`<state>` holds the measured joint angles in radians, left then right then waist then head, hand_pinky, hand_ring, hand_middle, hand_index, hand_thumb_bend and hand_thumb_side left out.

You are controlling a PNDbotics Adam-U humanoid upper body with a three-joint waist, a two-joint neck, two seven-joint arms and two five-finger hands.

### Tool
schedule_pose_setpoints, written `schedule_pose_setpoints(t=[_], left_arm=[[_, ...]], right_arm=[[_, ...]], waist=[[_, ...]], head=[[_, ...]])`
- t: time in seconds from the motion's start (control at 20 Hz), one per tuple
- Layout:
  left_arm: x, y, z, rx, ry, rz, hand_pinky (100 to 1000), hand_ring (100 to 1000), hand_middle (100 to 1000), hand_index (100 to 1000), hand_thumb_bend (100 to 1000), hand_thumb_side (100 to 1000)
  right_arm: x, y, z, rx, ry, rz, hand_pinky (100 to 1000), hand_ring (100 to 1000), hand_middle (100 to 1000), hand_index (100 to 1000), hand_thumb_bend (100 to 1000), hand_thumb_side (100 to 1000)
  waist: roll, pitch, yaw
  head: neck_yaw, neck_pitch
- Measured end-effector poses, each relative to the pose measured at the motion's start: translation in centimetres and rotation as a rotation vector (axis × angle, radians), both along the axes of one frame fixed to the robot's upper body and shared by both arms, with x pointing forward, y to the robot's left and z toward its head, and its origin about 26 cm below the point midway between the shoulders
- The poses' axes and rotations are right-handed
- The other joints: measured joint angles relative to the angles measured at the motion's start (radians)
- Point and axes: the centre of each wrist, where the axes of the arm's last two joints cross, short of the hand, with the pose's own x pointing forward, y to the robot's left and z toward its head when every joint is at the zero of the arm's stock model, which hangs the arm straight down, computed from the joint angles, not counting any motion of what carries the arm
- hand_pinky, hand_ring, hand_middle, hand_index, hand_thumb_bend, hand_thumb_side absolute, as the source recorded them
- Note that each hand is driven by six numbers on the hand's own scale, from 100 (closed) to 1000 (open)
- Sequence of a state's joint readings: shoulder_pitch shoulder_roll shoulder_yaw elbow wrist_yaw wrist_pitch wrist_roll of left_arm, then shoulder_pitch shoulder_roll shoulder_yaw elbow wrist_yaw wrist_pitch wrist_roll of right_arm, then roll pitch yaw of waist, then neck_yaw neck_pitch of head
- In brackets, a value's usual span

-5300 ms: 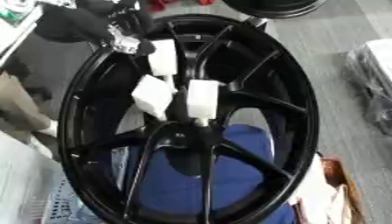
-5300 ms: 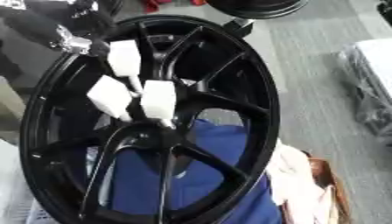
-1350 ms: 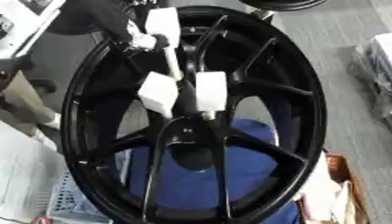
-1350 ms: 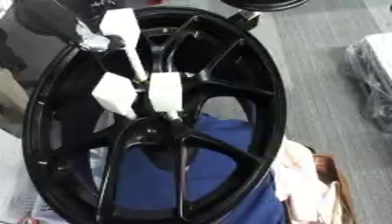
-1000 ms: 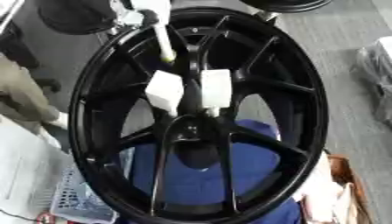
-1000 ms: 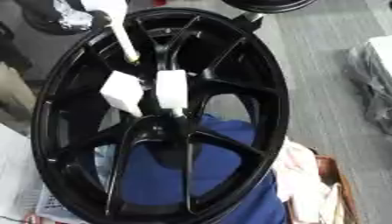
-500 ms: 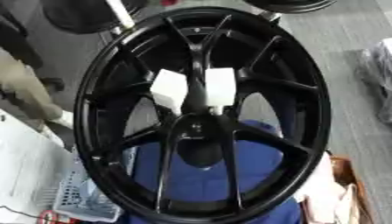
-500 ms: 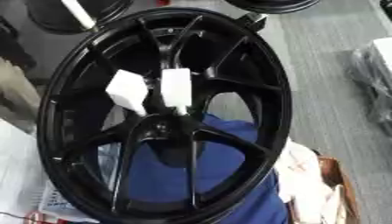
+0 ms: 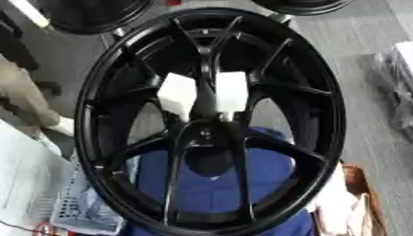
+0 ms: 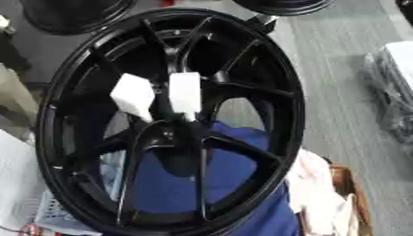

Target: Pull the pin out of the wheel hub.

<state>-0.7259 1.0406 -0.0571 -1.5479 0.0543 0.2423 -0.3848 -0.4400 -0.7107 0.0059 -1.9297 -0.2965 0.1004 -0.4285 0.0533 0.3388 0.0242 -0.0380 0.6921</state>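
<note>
Black hands are out of both views, so whether their fingers are open or curled can't be told. Filling the picture is the wheel hub [image 9: 327,99], glossy black metal, a broad round rim with slim forked spokes running to a central bore. Two white blocky pieces [image 9: 177,94] [image 9: 232,91] sit side by side against the spokes just above that bore. Blue cloth [image 9: 211,186] shows through the lower gaps. A pale slim bar [image 9: 28,13] lies at the upper left corner, apart from the rim, over the grey floor [image 9: 367,41].

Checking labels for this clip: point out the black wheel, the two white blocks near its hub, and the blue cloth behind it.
black wheel [image 9: 327,99]: left eye view, right rim.
white blocks [image 9: 231,91]: left eye view, right block's face.
blue cloth [image 10: 165,182]: right eye view, between lower spokes.
</note>
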Motion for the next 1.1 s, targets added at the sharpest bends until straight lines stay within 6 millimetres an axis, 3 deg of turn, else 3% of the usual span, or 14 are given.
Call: schedule_pose_setpoints(t=[0.35,0.5,0.6,0.7,1.1], left_arm=[[0.6,3.7,-3.6,-0.073,0.047,0.144,732,538,411,566,100,281],[0.7,4.7,-4.9,-0.061,0.076,0.195,770,622,528,672,152,304],[0.8,5.3,-5.5,-0.045,0.094,0.221,839,768,720,770,209,324],[0.9,5.7,-6.1,-0.031,0.119,0.241,882,837,788,810,249,333],[1.2,6.8,-7.1,-0.030,0.153,0.283,874,837,779,808,260,319]], right_arm=[[-0.1,0.0,0.1,0.005,-0.006,-0.006,750,734,735,799,100,447],[-0.1,0.0,0.1,0.006,-0.006,-0.006,749,734,734,798,100,441],[-0.1,0.0,0.1,0.006,-0.008,-0.005,749,734,733,798,100,446],[0.0,0.0,0.2,0.007,-0.010,-0.004,749,733,733,798,100,447],[0.0,0.1,0.2,0.009,-0.010,-0.006,748,733,732,797,100,446]], waist=[[-0.008,0.003,0.000],[-0.010,0.004,0.000],[-0.012,0.005,0.000],[-0.012,0.006,0.000],[-0.013,0.007,0.001]], head=[[0.002,-0.001],[0.003,-0.001],[0.005,-0.002],[0.005,-0.003],[0.005,-0.009]])
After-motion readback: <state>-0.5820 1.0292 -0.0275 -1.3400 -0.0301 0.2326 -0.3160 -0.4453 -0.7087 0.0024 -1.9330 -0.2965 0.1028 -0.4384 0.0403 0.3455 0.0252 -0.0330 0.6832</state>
